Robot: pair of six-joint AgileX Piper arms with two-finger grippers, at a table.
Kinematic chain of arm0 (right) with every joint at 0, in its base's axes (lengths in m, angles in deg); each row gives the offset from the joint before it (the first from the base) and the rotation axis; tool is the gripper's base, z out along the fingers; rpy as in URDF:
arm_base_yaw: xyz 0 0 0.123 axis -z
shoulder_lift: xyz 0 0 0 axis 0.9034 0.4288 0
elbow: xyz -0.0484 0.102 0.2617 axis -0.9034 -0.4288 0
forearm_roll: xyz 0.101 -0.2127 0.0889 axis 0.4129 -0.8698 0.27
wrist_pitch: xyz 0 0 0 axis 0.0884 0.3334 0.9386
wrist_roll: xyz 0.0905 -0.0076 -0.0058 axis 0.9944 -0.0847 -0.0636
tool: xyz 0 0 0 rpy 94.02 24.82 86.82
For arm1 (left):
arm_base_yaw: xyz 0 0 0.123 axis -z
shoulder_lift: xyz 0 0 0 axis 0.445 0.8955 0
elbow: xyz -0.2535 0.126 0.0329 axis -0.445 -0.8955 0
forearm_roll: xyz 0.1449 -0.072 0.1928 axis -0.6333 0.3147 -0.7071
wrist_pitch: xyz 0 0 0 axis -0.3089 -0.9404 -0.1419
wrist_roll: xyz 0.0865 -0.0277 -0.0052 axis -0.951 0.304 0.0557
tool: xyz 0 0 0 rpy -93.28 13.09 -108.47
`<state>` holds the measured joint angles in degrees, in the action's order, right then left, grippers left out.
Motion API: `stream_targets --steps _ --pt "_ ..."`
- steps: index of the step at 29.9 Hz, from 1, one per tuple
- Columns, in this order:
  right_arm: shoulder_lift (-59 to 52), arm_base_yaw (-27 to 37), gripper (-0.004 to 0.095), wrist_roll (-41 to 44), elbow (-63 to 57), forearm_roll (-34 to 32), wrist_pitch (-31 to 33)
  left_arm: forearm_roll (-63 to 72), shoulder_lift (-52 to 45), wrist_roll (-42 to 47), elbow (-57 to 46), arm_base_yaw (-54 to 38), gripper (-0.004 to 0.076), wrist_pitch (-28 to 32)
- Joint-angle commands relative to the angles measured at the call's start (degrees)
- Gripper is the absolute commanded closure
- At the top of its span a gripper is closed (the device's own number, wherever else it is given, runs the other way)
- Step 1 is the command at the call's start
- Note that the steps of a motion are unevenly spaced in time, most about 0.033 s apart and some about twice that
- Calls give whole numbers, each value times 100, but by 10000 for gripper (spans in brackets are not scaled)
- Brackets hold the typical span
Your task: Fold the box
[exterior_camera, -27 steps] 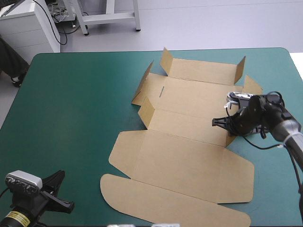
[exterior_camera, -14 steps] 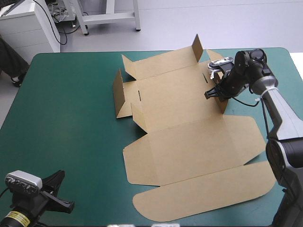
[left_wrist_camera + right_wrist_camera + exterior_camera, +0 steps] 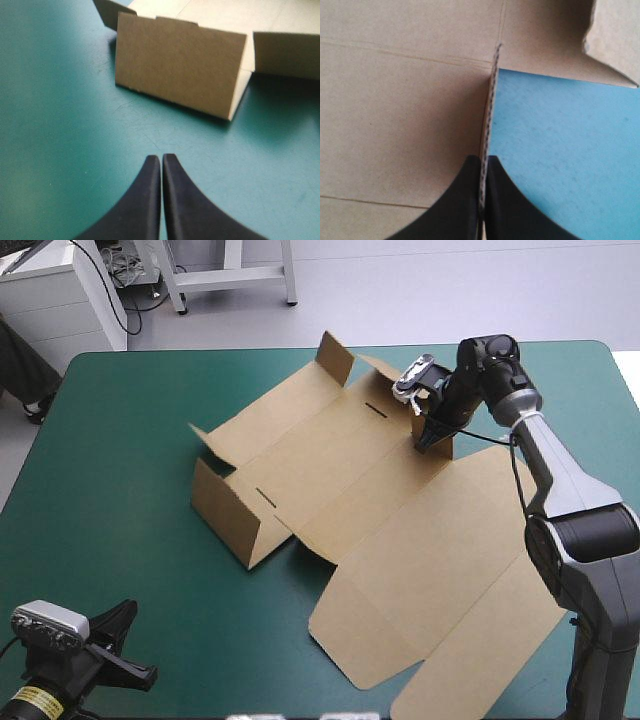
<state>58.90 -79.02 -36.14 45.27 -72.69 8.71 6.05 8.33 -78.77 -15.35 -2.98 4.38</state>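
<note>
**Box slewed across the table, right gripper on a flap**

You had the table [image 3: 120,440] with its teal-green cover filling the high view, and the box [image 3: 340,455] lay on its right-hand half. It was a cut sheet of brown board, set at a slant from the far middle down toward the near right corner.

Its big lid panels [image 3: 440,560] lay flat on the near right side. At the sheet's left end a long wall [image 3: 225,512] stood raised, and the left wrist view showed that wall upright on the cover with a shorter panel folded back from its right end. Small flaps also stood up at the far end [image 3: 336,357].

Your right gripper [image 3: 482,159] was at the box's far right side, reaching in from the far right. Its black fingers were all but closed on a small upright flap [image 3: 491,95] — the board's corrugated edge ran straight in between them.

Your left gripper [image 3: 161,158] sat over bare cover at the near left corner, well apart from the box. Its fingers were pressed together into one point, aimed toward the raised wall ahead — holding nothing.
</note>
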Motion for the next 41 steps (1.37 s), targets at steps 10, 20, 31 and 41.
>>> stream_targets --steps 10,20,31,41 --pt "-271 -1502 928 -901 197 14 102 248 64 10 128 14 731 445" --pt "-207 -2162 929 -1616 186 30 102 248 64 10 128 14 731 445" --pt "392 -2151 928 -1568 186 -154 7 248 64 -33 128 14 731 445" --pt "366 -2151 730 -1456 248 -138 92 248 64 -33 128 14 731 445"
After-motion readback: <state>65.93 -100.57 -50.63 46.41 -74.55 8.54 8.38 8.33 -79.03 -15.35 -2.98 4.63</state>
